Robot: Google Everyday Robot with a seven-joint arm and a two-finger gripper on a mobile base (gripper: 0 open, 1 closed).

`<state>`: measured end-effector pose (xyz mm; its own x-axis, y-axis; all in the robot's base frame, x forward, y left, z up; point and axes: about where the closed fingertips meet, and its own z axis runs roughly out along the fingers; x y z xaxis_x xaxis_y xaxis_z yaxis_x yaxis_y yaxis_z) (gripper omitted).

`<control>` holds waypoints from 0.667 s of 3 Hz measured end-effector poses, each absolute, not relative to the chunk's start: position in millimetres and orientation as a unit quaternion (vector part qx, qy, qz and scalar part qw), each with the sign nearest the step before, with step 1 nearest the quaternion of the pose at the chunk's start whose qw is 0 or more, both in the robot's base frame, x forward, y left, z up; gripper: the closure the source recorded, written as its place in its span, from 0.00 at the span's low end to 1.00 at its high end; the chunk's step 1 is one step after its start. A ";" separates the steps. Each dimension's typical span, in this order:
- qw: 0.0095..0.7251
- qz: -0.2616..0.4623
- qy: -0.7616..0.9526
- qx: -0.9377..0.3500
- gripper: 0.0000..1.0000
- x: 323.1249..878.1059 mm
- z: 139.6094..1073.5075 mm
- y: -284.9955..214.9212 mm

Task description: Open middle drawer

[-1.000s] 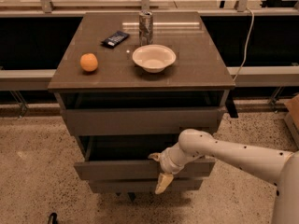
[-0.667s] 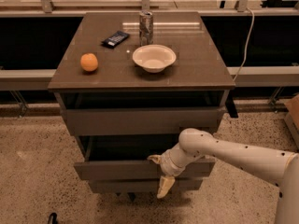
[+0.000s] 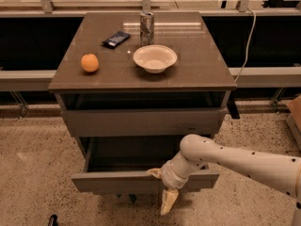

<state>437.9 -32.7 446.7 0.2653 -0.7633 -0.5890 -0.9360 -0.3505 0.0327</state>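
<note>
One end effector [image 3: 159, 191], fingers apparently spread, sits at the front edge of the pulled-out middle drawer [image 3: 108, 181].

Surface [image 3: 197, 74] carries four items: one orange [image 3: 89, 62] at left, one white bowl [image 3: 155, 59] centre, one metal can [image 3: 147, 28] behind it, one dark packet [image 3: 116, 39]. Two drawers showing: upper drawer [image 3: 141, 122], middle drawer [image 3: 117, 181]. One arm [image 3: 244, 161], one claw [image 3: 162, 187], at the middle drawer's near front.
</note>
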 end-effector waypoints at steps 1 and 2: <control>0.164 0.264 0.546 -0.778 0.19 437.9 450.0 -32.7; 0.164 0.263 0.546 -0.778 0.18 437.9 450.2 -32.8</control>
<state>437.9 -32.8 450.2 0.2653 -0.7633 -0.5891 -0.9361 -0.3503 0.0323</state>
